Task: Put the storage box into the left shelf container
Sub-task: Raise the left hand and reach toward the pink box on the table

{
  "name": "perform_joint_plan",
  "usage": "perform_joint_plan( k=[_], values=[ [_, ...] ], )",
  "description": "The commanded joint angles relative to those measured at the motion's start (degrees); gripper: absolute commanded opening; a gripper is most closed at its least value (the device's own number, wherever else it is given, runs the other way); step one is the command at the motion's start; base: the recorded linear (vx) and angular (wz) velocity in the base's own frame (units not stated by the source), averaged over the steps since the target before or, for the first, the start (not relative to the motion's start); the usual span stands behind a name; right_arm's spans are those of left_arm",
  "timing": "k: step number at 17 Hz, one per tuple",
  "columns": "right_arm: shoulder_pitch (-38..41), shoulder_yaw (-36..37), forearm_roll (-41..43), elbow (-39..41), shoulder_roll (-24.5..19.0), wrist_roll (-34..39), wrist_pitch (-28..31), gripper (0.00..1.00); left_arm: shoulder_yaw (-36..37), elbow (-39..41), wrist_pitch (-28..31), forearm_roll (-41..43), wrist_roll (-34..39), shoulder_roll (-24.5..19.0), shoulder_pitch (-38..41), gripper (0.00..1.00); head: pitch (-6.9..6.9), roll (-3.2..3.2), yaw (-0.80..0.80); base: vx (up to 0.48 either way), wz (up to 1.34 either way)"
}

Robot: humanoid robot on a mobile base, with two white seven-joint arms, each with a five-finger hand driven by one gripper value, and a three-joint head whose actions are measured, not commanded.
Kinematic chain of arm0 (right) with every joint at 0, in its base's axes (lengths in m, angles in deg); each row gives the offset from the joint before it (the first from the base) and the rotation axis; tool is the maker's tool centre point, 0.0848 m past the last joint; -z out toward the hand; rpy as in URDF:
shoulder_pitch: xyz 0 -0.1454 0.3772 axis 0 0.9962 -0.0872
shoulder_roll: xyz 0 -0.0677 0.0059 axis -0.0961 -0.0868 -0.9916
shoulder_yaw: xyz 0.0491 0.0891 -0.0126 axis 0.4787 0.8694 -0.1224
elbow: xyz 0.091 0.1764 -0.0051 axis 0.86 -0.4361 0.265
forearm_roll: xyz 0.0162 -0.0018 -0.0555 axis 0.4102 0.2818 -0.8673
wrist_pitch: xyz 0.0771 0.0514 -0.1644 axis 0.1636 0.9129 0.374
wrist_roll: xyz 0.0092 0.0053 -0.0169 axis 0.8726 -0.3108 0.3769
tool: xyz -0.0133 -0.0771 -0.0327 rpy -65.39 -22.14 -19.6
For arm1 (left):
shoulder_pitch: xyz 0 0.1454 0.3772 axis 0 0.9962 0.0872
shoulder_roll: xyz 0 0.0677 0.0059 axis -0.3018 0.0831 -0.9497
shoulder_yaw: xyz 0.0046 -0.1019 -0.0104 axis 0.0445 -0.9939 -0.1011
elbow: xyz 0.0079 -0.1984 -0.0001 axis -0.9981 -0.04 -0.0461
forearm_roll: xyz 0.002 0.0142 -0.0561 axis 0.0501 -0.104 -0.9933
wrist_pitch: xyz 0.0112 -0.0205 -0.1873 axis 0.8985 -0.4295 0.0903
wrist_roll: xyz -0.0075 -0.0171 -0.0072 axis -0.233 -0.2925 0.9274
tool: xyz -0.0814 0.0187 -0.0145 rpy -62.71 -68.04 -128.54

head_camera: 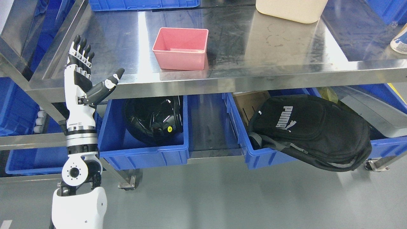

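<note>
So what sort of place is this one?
Probably a workshop or storeroom: a stainless steel table, blue plastic bins on its lower shelf, and a bare grey floor.

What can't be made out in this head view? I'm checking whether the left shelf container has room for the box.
- Left blue container: its floor is hidden by a black helmet and the steel shelf overhead.
- Right blue container: contents covered by a black bag.
- Cream bin: cut off by the top edge.
- Pink storage box: its floor is partly hidden by its near wall.
- Right hand: out of frame; only the left hand shows.
</note>
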Motion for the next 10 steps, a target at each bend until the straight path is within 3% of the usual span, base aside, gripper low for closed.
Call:
perform_joint_plan(
  k=[1,6,10],
  values=[
    [0.53,0.27,-0.09,1.0,1.0,0.0,-0.01,1.0,-0.64,0.09,-0.05,0.0,-0.02,-1.0,0.18,1.0,0.0,0.0,0.0,0.0,0.0],
    [0.53,0.27,-0.09,1.0,1.0,0.0,-0.01,1.0,-1.17,0.09,-0.14,0.0,-0.37,-1.0,-2.0,1.0,0.0,0.0,0.0,0.0,0.0],
    [0.53,0.27,-0.09,1.0,1.0,0.0,-0.01,1.0,-2.48,-0.09,-0.14,0.35,-11.07,-1.57,-6.48,1.0,0.0,0.0,0.0,0.0,0.0]
  ],
)
